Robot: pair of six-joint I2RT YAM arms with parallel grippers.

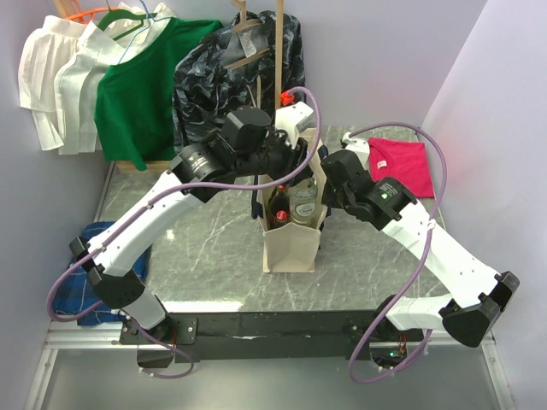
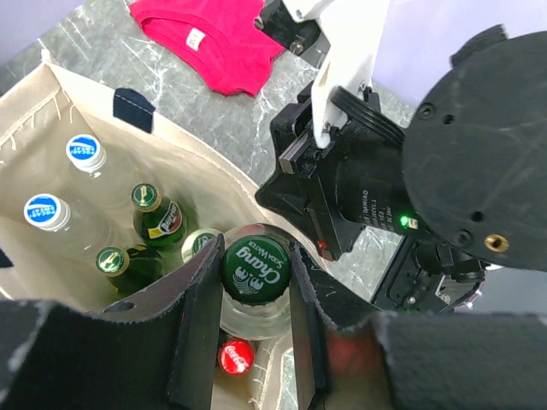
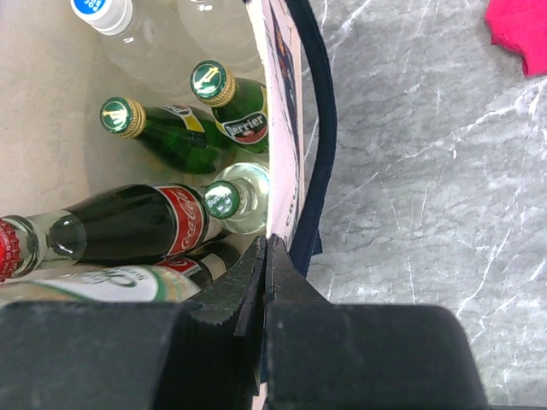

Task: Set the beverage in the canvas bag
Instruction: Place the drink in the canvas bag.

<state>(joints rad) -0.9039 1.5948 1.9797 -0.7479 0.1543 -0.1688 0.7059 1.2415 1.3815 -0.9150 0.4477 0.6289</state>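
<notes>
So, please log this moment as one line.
left gripper: shut on Chang bottle, at canvas bag mouth | right gripper: shut on its rim

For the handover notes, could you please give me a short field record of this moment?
left gripper: shut on the Chang bottle, just below its green cap
right gripper: shut on the rim of the canvas bag
Chang bottle: upright at the bag's mouth, not yet released
already in bag: green Perrier bottle, Coca-Cola bottle, blue-capped bottles
beside bag: pink garment, lying flat
</notes>
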